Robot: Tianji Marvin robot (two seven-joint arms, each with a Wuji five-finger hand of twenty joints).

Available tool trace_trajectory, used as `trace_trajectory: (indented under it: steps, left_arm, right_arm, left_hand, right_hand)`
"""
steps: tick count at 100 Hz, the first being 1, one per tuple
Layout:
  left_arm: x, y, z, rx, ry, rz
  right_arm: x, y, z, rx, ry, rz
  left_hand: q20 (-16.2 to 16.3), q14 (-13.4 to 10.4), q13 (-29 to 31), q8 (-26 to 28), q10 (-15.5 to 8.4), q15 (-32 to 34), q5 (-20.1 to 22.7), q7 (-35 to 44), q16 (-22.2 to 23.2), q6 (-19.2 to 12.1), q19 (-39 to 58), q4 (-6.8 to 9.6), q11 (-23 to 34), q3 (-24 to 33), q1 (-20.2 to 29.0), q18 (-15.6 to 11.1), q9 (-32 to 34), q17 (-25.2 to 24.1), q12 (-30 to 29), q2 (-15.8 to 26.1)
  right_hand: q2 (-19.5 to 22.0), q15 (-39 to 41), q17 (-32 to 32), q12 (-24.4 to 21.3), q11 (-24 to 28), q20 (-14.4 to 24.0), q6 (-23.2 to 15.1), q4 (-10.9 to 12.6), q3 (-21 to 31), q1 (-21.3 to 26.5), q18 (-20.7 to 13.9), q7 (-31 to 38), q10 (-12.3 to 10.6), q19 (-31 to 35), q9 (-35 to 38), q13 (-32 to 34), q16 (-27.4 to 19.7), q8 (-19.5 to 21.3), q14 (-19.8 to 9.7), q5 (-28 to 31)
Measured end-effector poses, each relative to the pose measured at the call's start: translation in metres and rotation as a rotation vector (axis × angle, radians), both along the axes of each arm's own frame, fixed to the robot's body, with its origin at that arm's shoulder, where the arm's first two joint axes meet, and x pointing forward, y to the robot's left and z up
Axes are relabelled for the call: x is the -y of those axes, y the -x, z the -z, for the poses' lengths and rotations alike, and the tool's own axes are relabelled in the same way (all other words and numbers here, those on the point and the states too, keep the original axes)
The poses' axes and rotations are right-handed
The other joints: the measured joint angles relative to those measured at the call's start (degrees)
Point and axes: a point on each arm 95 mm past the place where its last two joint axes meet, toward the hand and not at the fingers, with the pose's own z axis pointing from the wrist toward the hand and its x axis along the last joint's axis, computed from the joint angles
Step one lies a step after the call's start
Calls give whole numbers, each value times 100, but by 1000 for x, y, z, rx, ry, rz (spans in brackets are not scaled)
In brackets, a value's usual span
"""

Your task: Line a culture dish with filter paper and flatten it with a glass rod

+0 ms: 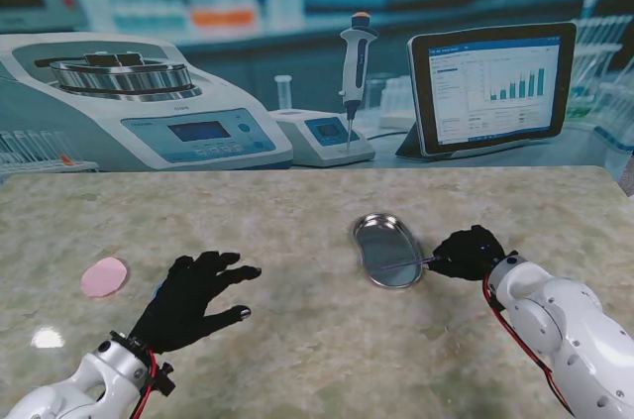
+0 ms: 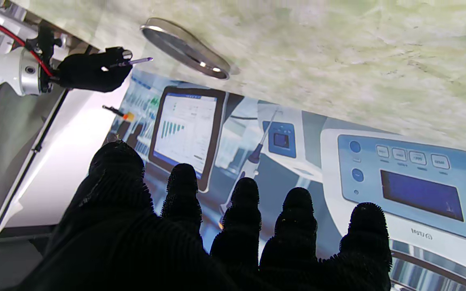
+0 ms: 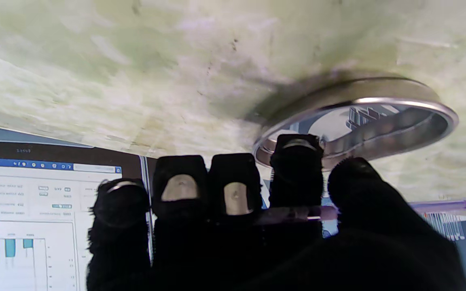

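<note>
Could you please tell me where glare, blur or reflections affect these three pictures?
Stand view: a bright glare spot on the table near the left hand; the metal dish mirrors its surroundings. Left wrist view: the table is smeared, while the right hand and its rod stay fairly crisp. Right wrist view: the dish rim is blurred and shiny, with a soft shadow beside it.

A laboratory setting is being presented, though most of it is being supplied by a printed backdrop [image 1: 297, 33] standing behind the table [image 1: 297, 340]. On the backdrop, a centrifuge [image 1: 129, 92] with a blue control panel, a pipette [image 1: 354, 72] on a small stand, and a tablet [image 1: 492, 87] displaying bar charts are being shown, with blurred shelving behind. The marbled table top is being used as the bench, and a shallow metal kidney dish [image 1: 388, 251] is being kept on it.
</note>
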Motion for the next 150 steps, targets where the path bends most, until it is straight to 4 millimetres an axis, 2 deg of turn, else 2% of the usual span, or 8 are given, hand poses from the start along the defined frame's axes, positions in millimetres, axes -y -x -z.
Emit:
trace_trajectory:
  steps: [50, 77, 89, 106, 125, 137, 150]
  left_arm:
    - [2, -1, 14, -50, 24, -9]
    - [1, -2, 16, -55, 26, -13]
    - [1, -2, 16, -56, 28, -16]
    - [0, -2, 16, -56, 28, -17]
    - [0, -2, 16, -56, 30, -19]
    - [-1, -2, 16, -59, 33, -22]
    - [-2, -2, 16, -60, 34, -25]
  right_arm:
    - [-1, -19, 19, -21, 88, 20]
    - [-1, -22, 25, -31, 104, 18]
    - [-2, -23, 27, -35, 117, 9]
    - [-4, -24, 28, -40, 129, 2]
    - [-5, -24, 28, -38, 142, -4]
    - [-6, -24, 28, -38, 148, -6]
    - [-6, -24, 28, -41, 159, -11]
  left_hand:
    - [0, -3, -58, -15, -1, -2, 0, -54, -71, -1, -45, 0, 0, -1, 0, -18, -2, -26, -55, 0]
    - [-4, -4, -58, -16, -1, -2, 0, -54, -71, -1, -56, 0, 0, -1, 0, -18, -2, -27, -56, 0]
    - [-7, -4, -58, -16, -1, -3, 0, -54, -72, 0, -58, 0, 0, -1, 0, -19, -2, -27, -56, 0]
    - [-8, -4, -58, -16, -1, -3, 0, -54, -72, -1, -59, 0, 0, -1, 0, -20, -2, -27, -56, 0]
    - [-8, -4, -58, -16, -1, -2, 0, -54, -73, -1, -59, 0, 0, -1, 0, -20, -2, -20, -56, 0]
    - [-8, -4, -58, -16, -1, -2, 0, -54, -73, -1, -59, 0, 0, -1, 0, -20, -2, -7, -56, 0]
    - [-8, -4, -58, -16, -1, -2, 0, -54, -73, -1, -59, 0, 0, -1, 0, -20, -2, -5, -56, 0]
  right_hand:
    - [13, 0, 40, 0, 2, 0, -16, 7, -5, 1, -9, -5, -84, 5, -114, 0, -10, -79, -99, -188]
    - [67, 0, 52, 0, 6, -7, -16, 55, -22, 105, -14, -22, -93, 37, -186, -1, -12, -208, -125, -441]
    - [70, 0, 46, 0, 6, -10, -10, 99, -22, 192, -129, -134, -151, 37, -314, -5, -13, -279, -147, -602]
    - [70, 0, 22, 0, 1, -12, 61, 100, -22, 456, -139, -327, -164, 38, -470, -8, -13, -912, -184, -894]
    - [-5, -20, -12, -119, -279, -17, 65, 55, 41, 597, -190, -524, -219, 38, -537, -94, -79, -1345, -187, -1230]
    - [-72, -169, -16, -334, -559, -22, 65, 3, 62, 707, -215, -537, -221, 38, -553, -265, -233, -1559, -195, -1285]
    - [-228, -454, -45, -741, -929, -87, 42, -35, 241, 780, -286, -612, -221, 40, -813, -465, -585, -1846, -107, -1629]
